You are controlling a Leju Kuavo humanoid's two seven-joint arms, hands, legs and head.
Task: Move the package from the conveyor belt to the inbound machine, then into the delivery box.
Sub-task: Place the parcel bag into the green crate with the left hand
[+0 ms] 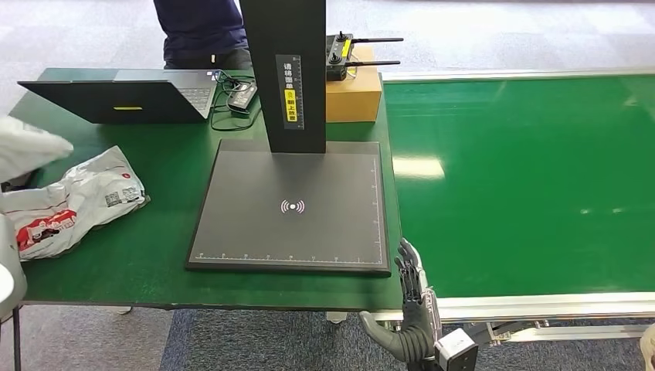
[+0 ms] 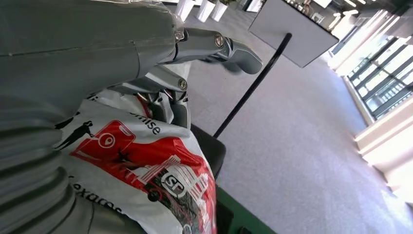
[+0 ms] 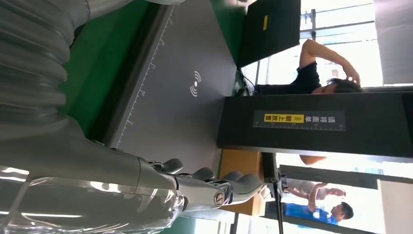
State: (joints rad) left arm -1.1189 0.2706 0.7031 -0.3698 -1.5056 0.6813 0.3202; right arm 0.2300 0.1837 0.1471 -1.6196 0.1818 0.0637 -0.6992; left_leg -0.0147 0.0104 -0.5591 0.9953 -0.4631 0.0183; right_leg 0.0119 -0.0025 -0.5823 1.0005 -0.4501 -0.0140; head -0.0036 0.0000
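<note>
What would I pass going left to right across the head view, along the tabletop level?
White and red plastic courier package → dark grey flat scanner platform with black upright post → robot's right hand → shiny green conveyor belt.

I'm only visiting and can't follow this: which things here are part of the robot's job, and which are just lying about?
Part of the job:
- package, lying on the table
- conveyor belt
- inbound machine
- right hand, holding nothing

Lying about:
- laptop
- cardboard box
- remote controller
</note>
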